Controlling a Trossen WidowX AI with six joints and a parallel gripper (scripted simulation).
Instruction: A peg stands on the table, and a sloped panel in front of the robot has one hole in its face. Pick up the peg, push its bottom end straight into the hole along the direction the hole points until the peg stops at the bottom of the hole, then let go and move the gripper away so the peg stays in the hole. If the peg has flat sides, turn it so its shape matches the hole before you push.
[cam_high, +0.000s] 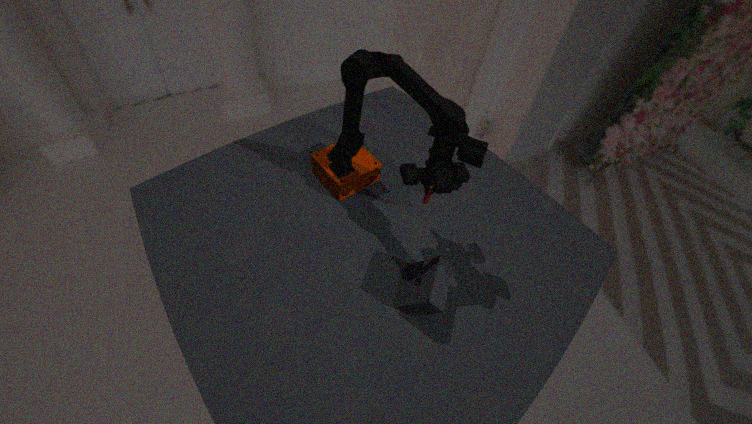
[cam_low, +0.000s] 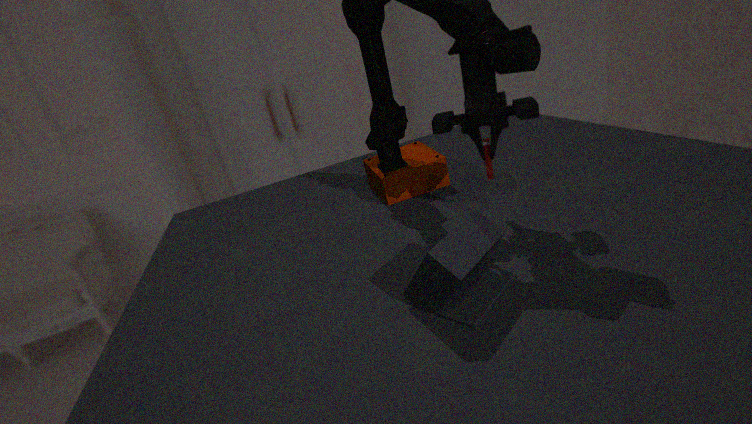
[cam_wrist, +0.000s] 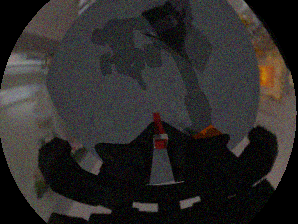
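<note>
The slim red peg (cam_high: 427, 195) (cam_low: 489, 168) (cam_wrist: 158, 122) is held roughly upright between the fingertips, its lower part sticking out below them and its bottom end above the table. My gripper (cam_high: 429, 188) (cam_low: 487, 156) (cam_wrist: 157, 124) is shut on it. Whether the peg has flat sides is too dark to tell. The grey block with the sloped panel (cam_high: 409, 293) (cam_low: 466, 252) (cam_wrist: 169, 26) stands on the table, farther out from the base than the gripper and lower. A small dark hole shows faintly in its face in the top view, partly lost in the arm's shadow.
The orange base box (cam_high: 363, 176) (cam_low: 416, 176) (cam_wrist: 207, 132) stands behind the block, beside the gripper. The dark grey table (cam_high: 226, 273) (cam_low: 236, 294) (cam_wrist: 85, 90) carries shadows of the arm and block. The scene is dim and grainy.
</note>
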